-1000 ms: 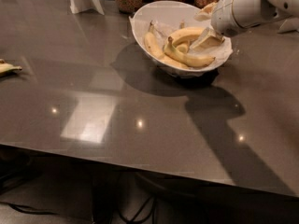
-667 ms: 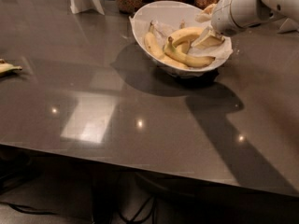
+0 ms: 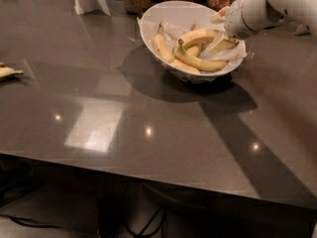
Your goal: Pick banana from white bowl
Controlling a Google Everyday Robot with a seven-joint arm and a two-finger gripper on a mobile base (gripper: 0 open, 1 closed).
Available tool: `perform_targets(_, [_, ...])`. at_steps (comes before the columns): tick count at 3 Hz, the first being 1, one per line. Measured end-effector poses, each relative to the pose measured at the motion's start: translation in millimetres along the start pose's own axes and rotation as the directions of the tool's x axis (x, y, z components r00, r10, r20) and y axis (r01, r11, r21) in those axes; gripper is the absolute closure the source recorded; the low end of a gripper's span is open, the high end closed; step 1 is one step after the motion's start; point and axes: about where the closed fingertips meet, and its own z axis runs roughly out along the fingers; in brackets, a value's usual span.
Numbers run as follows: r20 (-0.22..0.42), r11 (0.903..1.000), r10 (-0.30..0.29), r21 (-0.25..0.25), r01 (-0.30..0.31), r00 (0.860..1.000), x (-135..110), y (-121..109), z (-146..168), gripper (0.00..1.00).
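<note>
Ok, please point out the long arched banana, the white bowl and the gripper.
long arched banana (image 3: 200, 62): camera view, middle of its curved body.
white bowl (image 3: 146, 20): camera view, left rim.
gripper (image 3: 221, 42): camera view, its tip, inside the bowl at the right side.

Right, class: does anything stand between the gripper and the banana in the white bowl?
Nothing visible does. The gripper is inside the white bowl at its right side, close above the right end of the banana. A second banana lies just behind, beside the gripper rather than across its way.
</note>
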Motion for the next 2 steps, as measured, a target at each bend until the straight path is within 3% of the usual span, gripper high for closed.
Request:
perform_targets(1, [-0.019, 1.0, 0.001, 0.0, -0.001, 1.0, 8, -5, 15, 0.41])
perform_targets(2, [-0.029, 1.0, 0.0, -0.004, 0.0, 1.0, 12, -7, 26, 0.58])
